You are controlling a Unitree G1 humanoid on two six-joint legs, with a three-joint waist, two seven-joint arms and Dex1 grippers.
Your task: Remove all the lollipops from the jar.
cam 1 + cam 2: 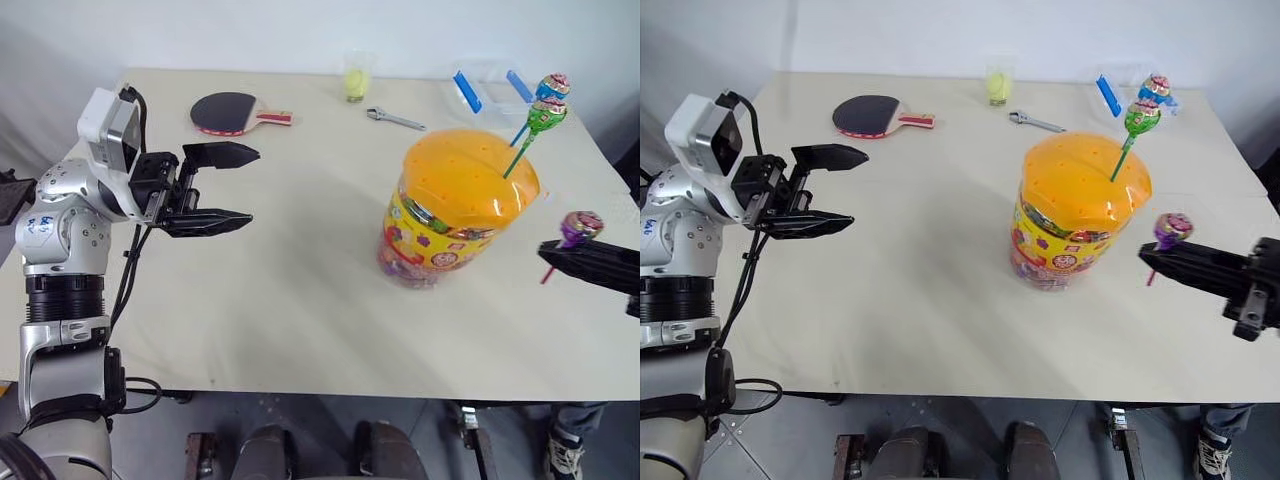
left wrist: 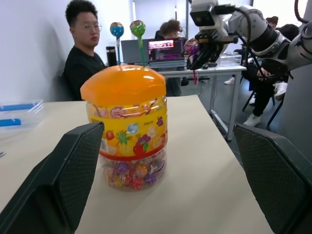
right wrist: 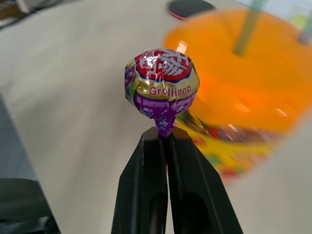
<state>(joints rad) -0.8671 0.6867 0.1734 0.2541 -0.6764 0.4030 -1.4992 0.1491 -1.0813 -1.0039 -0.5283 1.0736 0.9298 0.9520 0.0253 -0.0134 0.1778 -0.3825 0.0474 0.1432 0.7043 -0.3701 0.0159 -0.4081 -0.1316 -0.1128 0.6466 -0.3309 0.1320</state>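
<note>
Right gripper [image 1: 1150, 255] fingers clenching purple lollipop [image 1: 1173, 228] by its stick, beside jar [image 1: 1080, 215], for set-down | left gripper [image 1: 245, 185] fingers released, idling | green lollipop [image 1: 547, 116], blue lollipop [image 1: 553, 87] standing in lid holes | counter [image 1: 300, 300]

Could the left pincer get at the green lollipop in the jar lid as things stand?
Probably yes. The left pincer is open, holds nothing, and bare table lies between it and the jar. The green lollipop stands free above the lid, though on its far side.
</note>
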